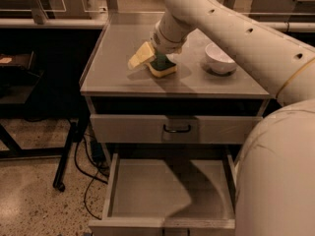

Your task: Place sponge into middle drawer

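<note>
Sponge (pixel 163 69) sits beneath gripper (pixel 151 62) on desk (pixel 115 77), jaws not holding it yet; weak pinch could drop it short of drawer (pixel 165 193) below.

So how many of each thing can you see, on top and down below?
sponge: 1
white bowl: 1
drawers: 2 (upper drawer closed, middle drawer open)
gripper: 1, at the sponge on the countertop
Total: 5

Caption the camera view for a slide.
End effector at the sponge on the cabinet top, white bowl beside, middle drawer open below.
</note>
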Action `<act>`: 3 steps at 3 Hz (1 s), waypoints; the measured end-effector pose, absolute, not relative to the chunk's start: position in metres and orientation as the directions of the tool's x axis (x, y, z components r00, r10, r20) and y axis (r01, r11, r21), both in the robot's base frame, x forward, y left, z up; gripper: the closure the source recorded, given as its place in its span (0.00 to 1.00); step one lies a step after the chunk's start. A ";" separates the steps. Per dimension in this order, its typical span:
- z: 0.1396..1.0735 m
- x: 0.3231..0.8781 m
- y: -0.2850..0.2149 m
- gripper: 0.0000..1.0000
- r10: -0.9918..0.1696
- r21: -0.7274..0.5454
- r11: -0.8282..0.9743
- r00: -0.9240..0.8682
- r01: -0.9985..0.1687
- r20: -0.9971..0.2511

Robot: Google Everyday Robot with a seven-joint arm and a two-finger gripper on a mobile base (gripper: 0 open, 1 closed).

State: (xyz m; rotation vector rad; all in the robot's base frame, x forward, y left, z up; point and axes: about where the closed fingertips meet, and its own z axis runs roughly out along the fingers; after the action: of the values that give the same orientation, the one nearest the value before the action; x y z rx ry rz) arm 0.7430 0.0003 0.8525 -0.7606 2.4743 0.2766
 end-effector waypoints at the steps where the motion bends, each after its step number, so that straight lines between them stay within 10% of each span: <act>1: 0.852 0.743 0.000 0.14 -0.462 0.038 0.820 -0.700 -0.571 -0.545; 3: 0.852 0.743 0.000 0.66 -0.462 0.038 0.820 -0.700 -0.571 -0.545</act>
State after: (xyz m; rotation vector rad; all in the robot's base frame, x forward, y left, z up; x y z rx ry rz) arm 0.7430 0.0004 0.8523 -0.7607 2.4745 0.2767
